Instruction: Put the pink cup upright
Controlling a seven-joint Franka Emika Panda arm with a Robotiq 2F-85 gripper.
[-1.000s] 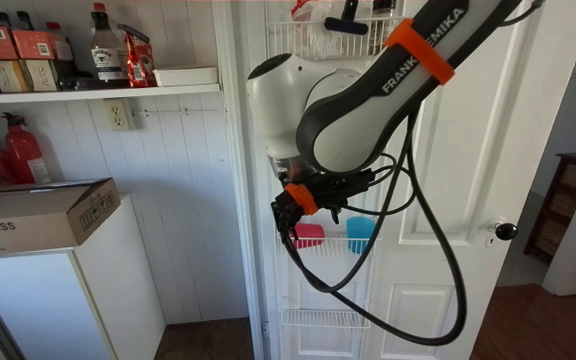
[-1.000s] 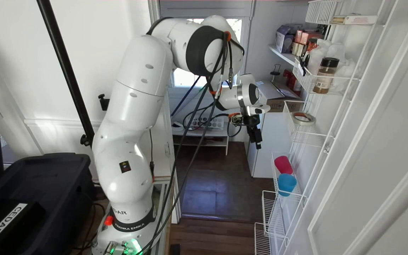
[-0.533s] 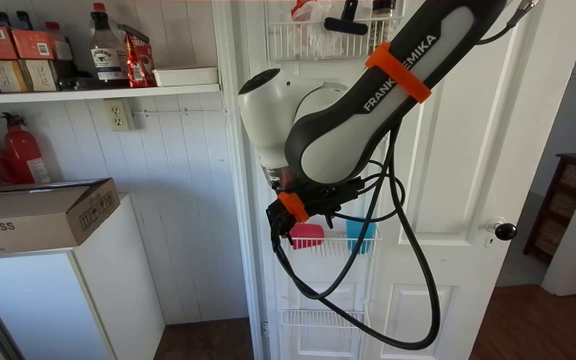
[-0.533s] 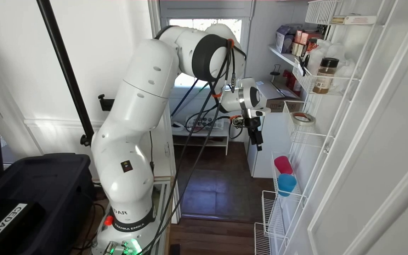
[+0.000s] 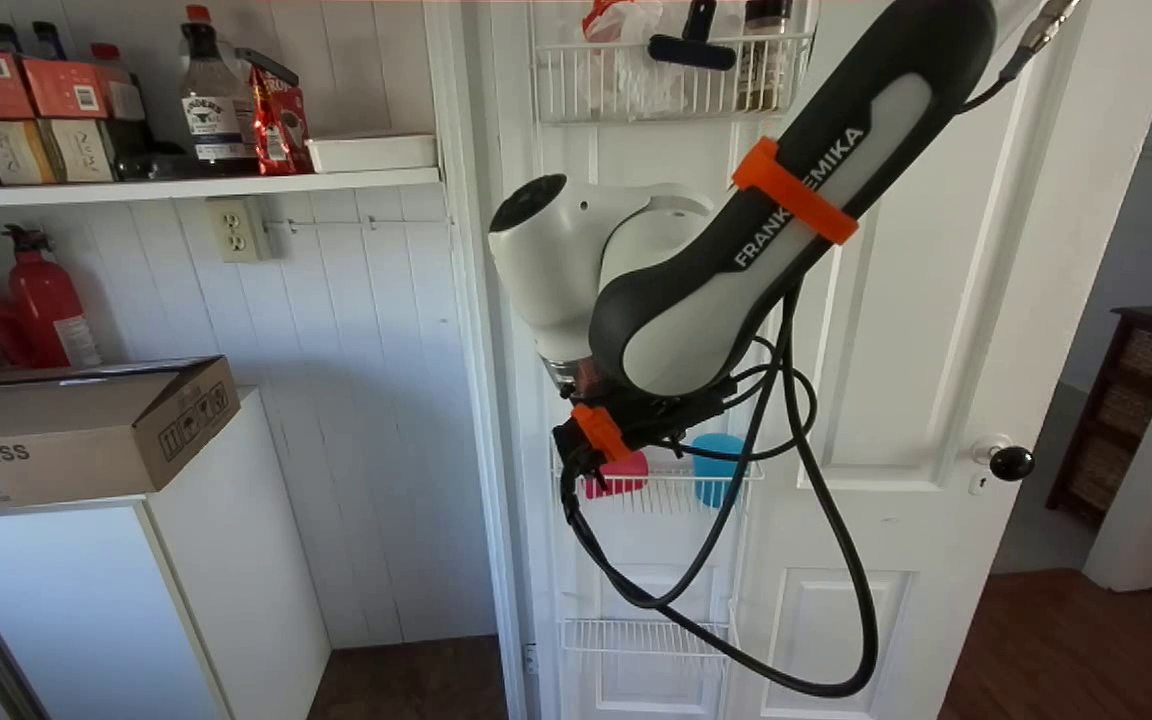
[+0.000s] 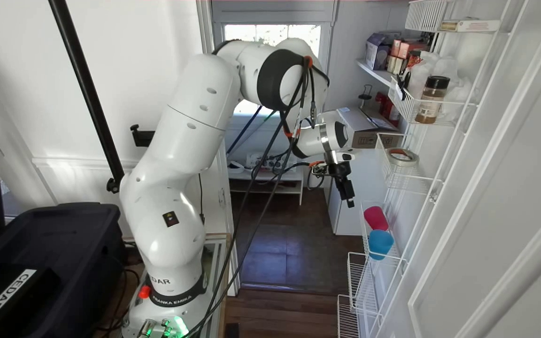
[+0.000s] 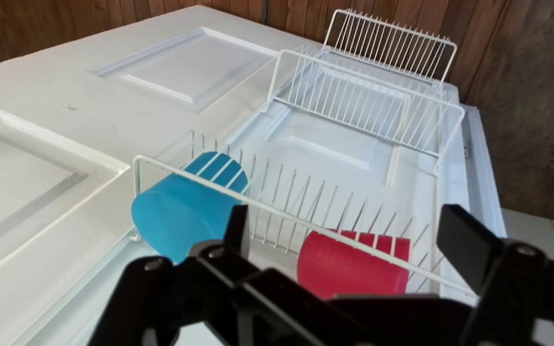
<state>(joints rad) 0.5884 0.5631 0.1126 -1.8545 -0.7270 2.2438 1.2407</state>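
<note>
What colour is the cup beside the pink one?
It's a blue cup, clearest in the wrist view.

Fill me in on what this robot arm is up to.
A robot arm is meant to set the pink cup upright. That cup lies on its side in a wire basket on the white door, beside an upright blue cup. The pincer is open and holds nothing, so the pink cup is neither gripped nor righted yet.
</note>
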